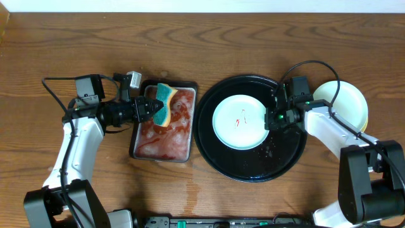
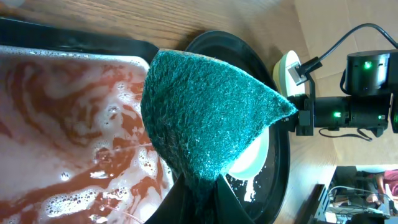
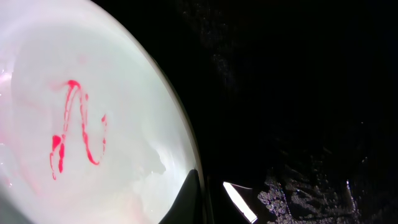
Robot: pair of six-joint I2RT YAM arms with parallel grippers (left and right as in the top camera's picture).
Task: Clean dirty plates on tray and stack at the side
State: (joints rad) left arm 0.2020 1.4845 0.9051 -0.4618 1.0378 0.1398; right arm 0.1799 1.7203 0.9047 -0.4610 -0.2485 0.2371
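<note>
Sponge (image 1: 166, 96) clamped in our left gripper (image 1: 154, 109), over the soapy pan (image 1: 183, 83) just left of the tray (image 1: 253, 166). Marked plate (image 1: 229, 130) sits mid-tray; right gripper (image 1: 269, 119) at its right rim, grip unclear. We should pin that rim, then scrub the squiggle (image 1: 240, 120) flat, scourer down.

White-shelled left arm (image 1: 74, 149) and right arm (image 1: 329, 126) with black joint housings, thin black cables (image 1: 314, 63) looping off each wrist, small green lights (image 2: 367, 64) on the right wrist, black left gripper (image 1: 158, 110), black right gripper (image 1: 269, 119) with tapered dark fingers (image 3: 189, 199)
</note>
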